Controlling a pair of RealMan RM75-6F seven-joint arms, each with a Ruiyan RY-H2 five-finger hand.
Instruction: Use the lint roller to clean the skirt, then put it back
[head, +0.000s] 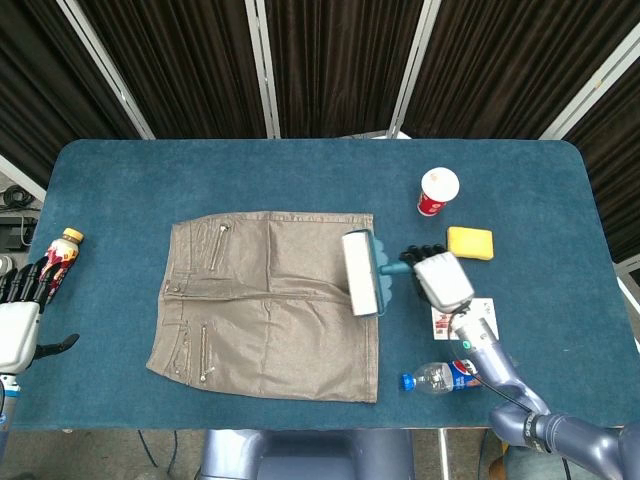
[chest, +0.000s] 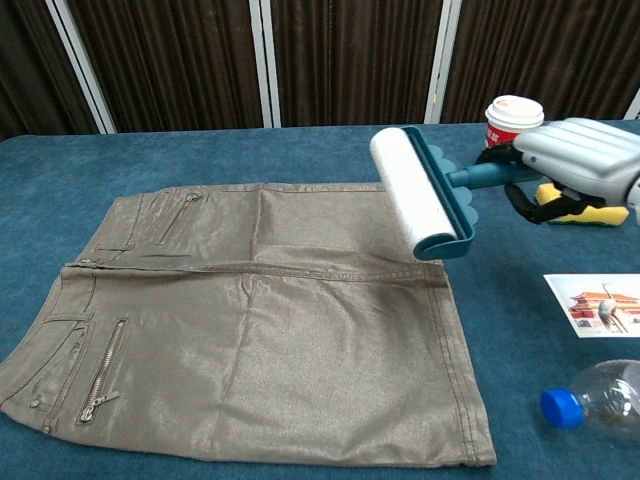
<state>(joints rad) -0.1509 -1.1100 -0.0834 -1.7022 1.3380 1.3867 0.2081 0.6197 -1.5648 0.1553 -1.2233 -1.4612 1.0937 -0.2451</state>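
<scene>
A shiny taupe skirt (head: 265, 300) (chest: 250, 320) lies flat on the blue table. My right hand (head: 438, 278) (chest: 578, 165) grips the teal handle of the lint roller (head: 362, 272) (chest: 420, 194), whose white roll hangs lifted over the skirt's right edge near the hem. My left hand (head: 18, 315) rests at the table's left edge, fingers apart and holding nothing; the chest view does not show it.
A red paper cup (head: 438, 191) (chest: 510, 125) and a yellow sponge (head: 470, 242) (chest: 575, 210) sit behind the right hand. A printed card (chest: 600, 305) and a plastic bottle (head: 440, 377) (chest: 600, 400) lie at the front right. A small drink bottle (head: 60, 255) lies far left.
</scene>
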